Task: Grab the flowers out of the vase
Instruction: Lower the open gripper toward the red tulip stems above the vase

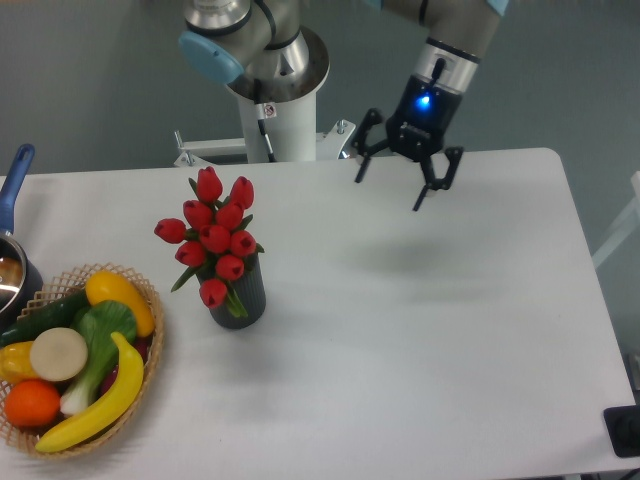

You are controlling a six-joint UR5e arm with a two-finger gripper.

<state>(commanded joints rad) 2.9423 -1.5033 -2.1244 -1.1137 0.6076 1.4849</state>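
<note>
Pincer (390,193) hangs released near the table's (450,330) far edge, well apart from the flowers (212,238).

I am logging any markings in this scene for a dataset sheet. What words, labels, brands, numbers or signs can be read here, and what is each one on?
No text can be read in this view.
Small white sticker with a red mark on the robot base column: too small and blurred to read.
The flowers, the vase, the wicker basket and the gripper show no lettering.
</note>
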